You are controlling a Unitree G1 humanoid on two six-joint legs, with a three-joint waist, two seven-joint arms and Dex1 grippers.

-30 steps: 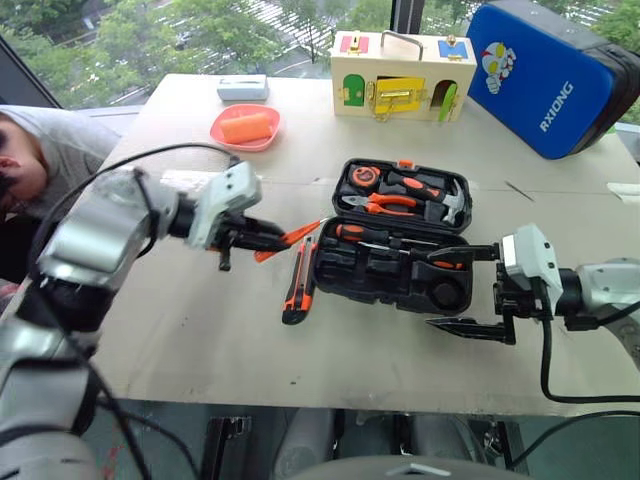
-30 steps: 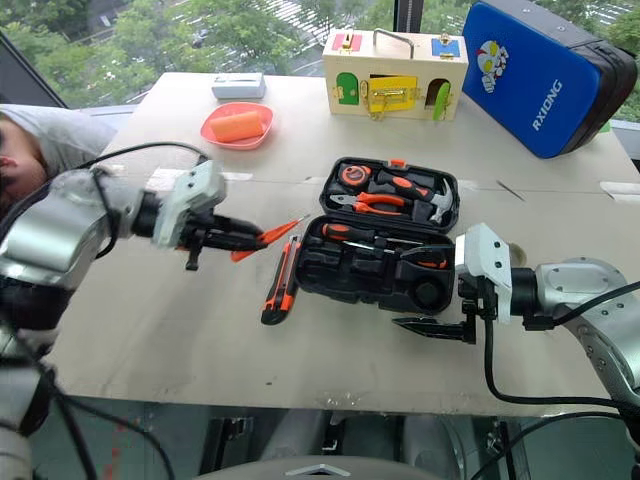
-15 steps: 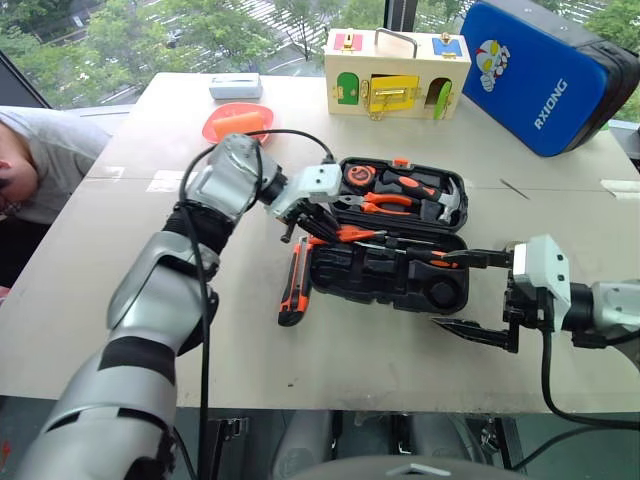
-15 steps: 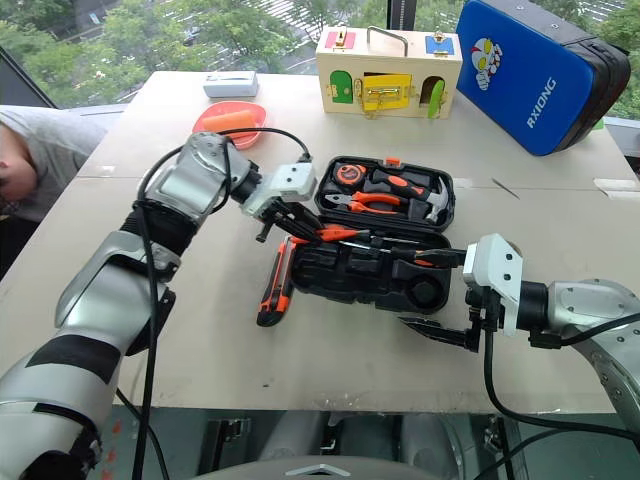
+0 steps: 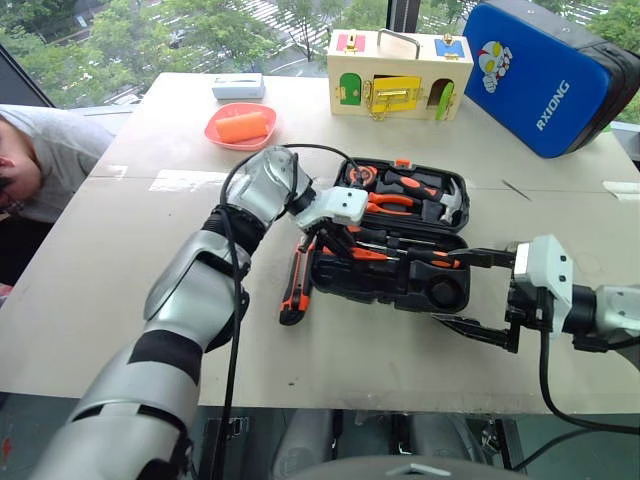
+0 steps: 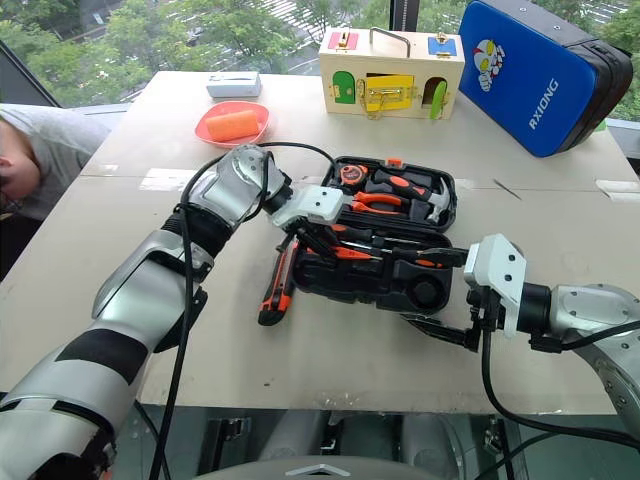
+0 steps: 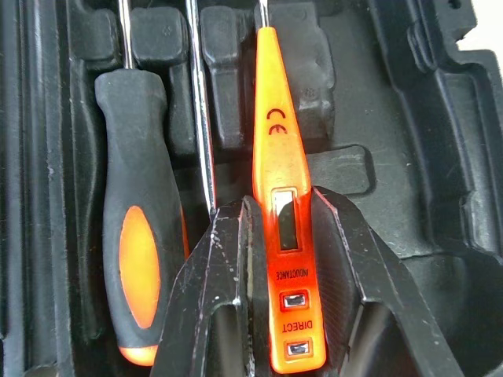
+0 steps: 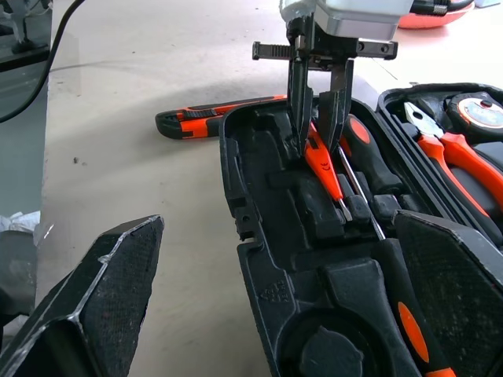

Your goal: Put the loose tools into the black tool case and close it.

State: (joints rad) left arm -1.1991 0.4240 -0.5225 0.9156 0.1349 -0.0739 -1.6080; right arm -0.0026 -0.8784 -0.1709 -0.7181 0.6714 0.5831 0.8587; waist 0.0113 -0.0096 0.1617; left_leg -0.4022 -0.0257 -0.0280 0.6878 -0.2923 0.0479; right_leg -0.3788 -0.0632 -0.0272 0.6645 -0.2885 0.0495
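The black tool case [image 5: 325, 270] lies open in mid-table. My left gripper [image 7: 281, 208] is shut on the slim orange tester screwdriver [image 7: 277, 157]. It holds the tester tip-down inside the case's near half [image 8: 251, 196], beside a black-and-orange screwdriver [image 7: 134, 236] seated in its recess. A second such screwdriver [image 8: 413, 338] lies nearer my right gripper. The black-and-orange utility knife [image 5: 293, 290] rests on the table just left of the case. My right gripper [image 8: 279, 222] stands open at the case's right front corner, one finger over the table and one over the case, holding nothing.
The lid half [image 5: 455, 185] holds a hammer, pliers and tape measure. At the back stand a wooden box [image 5: 402, 73], a blue bag [image 5: 545, 75], a red plate [image 5: 243, 125] and a small grey box [image 5: 238, 87]. A person [image 5: 40, 160] leans at the left edge.
My left arm swung right from beside the case to over it, carrying the tester screwdriver down into the near half. The right gripper shifted slightly.
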